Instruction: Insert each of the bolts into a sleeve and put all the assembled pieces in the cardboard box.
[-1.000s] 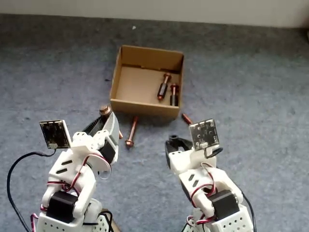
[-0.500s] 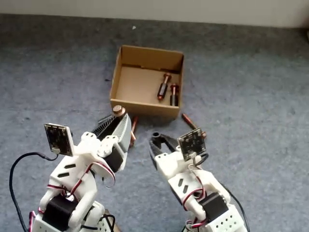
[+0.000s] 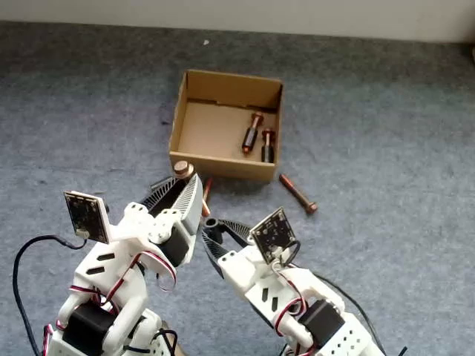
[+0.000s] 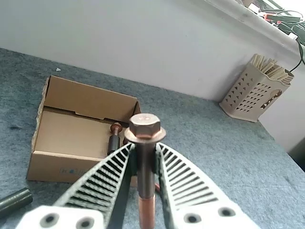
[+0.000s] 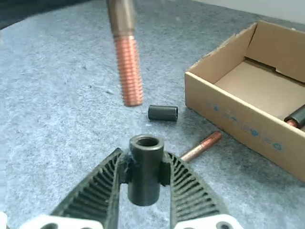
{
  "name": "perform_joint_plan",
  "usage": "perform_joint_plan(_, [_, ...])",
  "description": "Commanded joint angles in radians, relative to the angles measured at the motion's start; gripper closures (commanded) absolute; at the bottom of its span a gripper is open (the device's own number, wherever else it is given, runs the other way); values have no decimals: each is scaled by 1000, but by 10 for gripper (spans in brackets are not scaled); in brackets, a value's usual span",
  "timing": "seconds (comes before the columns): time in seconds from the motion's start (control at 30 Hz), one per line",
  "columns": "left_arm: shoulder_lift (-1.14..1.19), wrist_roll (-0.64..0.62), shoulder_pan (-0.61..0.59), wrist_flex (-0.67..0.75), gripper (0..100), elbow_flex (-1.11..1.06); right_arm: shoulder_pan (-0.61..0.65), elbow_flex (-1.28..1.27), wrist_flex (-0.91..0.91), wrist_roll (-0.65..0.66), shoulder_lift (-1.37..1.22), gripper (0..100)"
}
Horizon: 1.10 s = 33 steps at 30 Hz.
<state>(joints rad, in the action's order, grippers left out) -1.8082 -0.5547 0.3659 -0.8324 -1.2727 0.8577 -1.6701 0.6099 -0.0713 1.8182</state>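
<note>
Two-arm bolt-and-sleeve assembly, alignment phase. The left gripper point(image 4: 144, 147) is clamped on the shank of a copper bolt point(image 4: 144, 134), held upright with its hexagonal head above the fingertips and its threaded end pointing down. The right gripper point(image 5: 144, 153) is closed around a dark sleeve point(image 5: 144, 174), held upright with its bore open at the top.

Over the last second the right arm has swung across toward the left arm. The left arm has shifted toward it, so the two grippers now stand just beside each other in front of the cardboard box point(image 3: 223, 166). In the right wrist view the threaded end hangs above and beyond the sleeve mouth, apart from it and not yet on its axis. Insertion is therefore judged not yet begun, and the next move calls for bringing thread and bore into line.

Two assembled pieces point(image 3: 251, 135) already lie in the box. On the grey carpet point(image 3: 386, 133) remain a loose bolt point(image 3: 297, 193), uncovered by the right arm's swing, a second loose bolt point(image 5: 200, 146) near the box's front wall, and a spare sleeve point(image 5: 163, 113) lying on its side. The task is judged roughly half done.
</note>
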Motion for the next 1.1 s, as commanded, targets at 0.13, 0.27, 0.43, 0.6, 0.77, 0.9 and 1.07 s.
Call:
perform_joint_plan(0.13, [-10,8,13,6,994,-10,13,-74,-154,221,18,993])
perform_joint_plan(0.27, [-12,8,12,6,994,-21,13,-76,-170,235,18,993])
perform_joint_plan(0.43, [-12,8,13,5,994,-22,7,-76,-170,235,18,993])
perform_joint_plan(0.6, [-12,12,36,-77,994,-22,5,-76,-170,235,18,993])
perform_joint_plan(0.77, [-12,172,139,-204,989,-28,5,-76,-170,233,18,993])
perform_joint_plan(0.9, [-12,176,150,-244,988,-28,5,-76,-170,233,18,993])
perform_joint_plan(1.07, [-12,176,150,-322,854,-27,5,-76,-170,233,18,993])
